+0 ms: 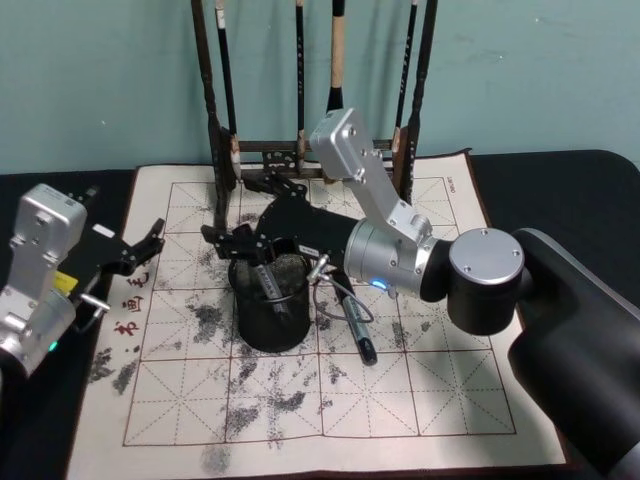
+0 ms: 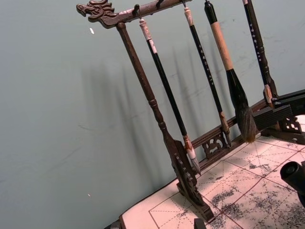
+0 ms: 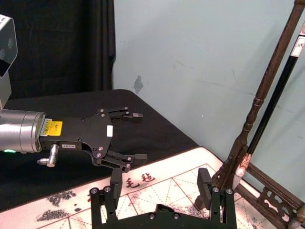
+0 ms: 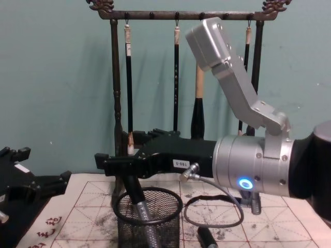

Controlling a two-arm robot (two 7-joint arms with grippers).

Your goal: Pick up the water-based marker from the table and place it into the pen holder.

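Observation:
The black mesh pen holder (image 1: 270,318) stands on the calligraphy mat, also seen from the side in the chest view (image 4: 147,225). A dark-capped grey marker (image 4: 140,209) leans inside it, its top just under my right gripper; it shows from above in the head view (image 1: 268,281). My right gripper (image 1: 235,210) hovers over the holder's far left rim, open, with nothing between its fingers (image 3: 205,185). A second dark marker (image 1: 355,328) lies on the mat right of the holder. My left gripper (image 1: 150,248) rests open at the mat's left edge (image 3: 132,136).
A tall dark wooden brush rack (image 1: 222,120) with several hanging brushes (image 2: 228,67) stands at the mat's back edge, close behind my right gripper. A grey cable (image 4: 212,204) loops from the right wrist over the mat. The ink-stained mat (image 1: 330,400) has free room toward me.

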